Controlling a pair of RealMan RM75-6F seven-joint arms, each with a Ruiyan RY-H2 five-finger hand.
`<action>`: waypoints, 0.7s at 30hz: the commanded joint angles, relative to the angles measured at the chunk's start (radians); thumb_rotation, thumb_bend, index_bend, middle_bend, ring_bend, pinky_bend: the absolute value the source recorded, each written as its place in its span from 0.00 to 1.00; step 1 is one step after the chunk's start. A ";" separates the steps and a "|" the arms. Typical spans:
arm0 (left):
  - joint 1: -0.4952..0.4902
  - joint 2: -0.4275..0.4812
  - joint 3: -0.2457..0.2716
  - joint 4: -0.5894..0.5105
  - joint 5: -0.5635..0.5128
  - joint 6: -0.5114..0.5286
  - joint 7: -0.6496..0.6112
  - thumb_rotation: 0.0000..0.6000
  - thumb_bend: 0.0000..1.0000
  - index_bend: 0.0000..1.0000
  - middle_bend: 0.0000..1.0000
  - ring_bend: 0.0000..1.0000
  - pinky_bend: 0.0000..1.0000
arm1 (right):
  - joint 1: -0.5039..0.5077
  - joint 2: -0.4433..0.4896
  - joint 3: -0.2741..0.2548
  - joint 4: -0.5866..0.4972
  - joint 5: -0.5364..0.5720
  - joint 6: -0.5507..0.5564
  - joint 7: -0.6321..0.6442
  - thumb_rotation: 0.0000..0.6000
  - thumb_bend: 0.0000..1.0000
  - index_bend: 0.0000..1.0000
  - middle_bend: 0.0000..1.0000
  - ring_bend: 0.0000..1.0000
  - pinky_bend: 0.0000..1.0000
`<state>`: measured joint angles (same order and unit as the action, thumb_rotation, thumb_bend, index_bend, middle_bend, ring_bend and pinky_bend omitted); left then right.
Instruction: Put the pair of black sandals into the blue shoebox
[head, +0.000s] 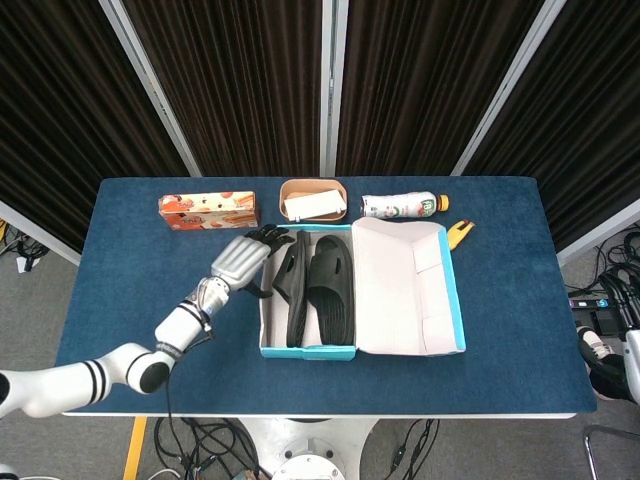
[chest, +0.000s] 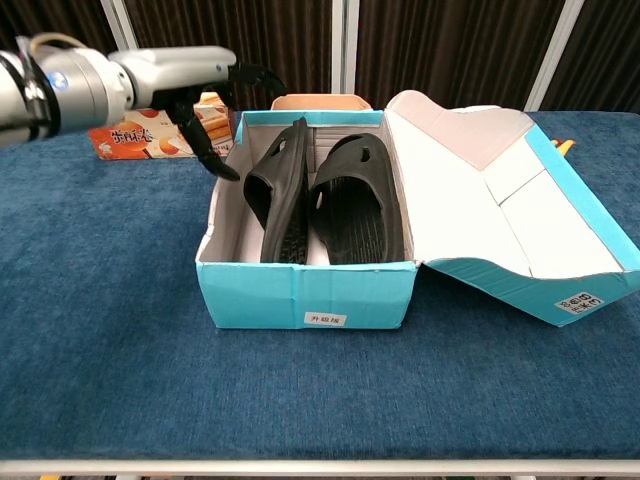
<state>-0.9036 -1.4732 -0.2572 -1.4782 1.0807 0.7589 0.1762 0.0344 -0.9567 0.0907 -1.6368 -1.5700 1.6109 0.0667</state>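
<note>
i have the left robot hand (chest: 205, 95) lifted just outside the blue shoebox (chest: 305, 290), near its left wall, released, fingers spread and holding nothing. both black sandals are inside the box: the right sandal (chest: 358, 200) lies flat on its sole, while the left sandal (chest: 280, 195) stands on its edge, leaning against its mate, likely because the box is narrow. the lid (chest: 500, 215) hangs open to the right on the tabletop (chest: 100, 330). my right robot hand is at the right edge of the head view. i judge the task nearly done.
</note>
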 joint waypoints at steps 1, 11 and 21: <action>-0.022 0.018 -0.013 -0.030 -0.010 -0.036 -0.029 1.00 0.00 0.24 0.15 0.00 0.19 | 0.001 -0.002 0.001 0.001 -0.001 -0.001 0.000 1.00 0.15 0.01 0.11 0.00 0.08; -0.118 -0.065 0.014 0.090 -0.048 -0.162 -0.048 1.00 0.00 0.24 0.16 0.00 0.19 | 0.003 -0.003 0.002 0.005 0.008 -0.008 0.003 1.00 0.15 0.01 0.11 0.00 0.08; -0.154 -0.090 0.056 0.122 -0.120 -0.185 -0.013 1.00 0.00 0.24 0.16 0.00 0.19 | 0.001 -0.006 0.002 0.013 0.013 -0.009 0.012 1.00 0.15 0.01 0.11 0.00 0.08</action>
<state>-1.0555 -1.5631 -0.2033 -1.3564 0.9641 0.5747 0.1630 0.0353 -0.9626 0.0926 -1.6237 -1.5573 1.6024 0.0786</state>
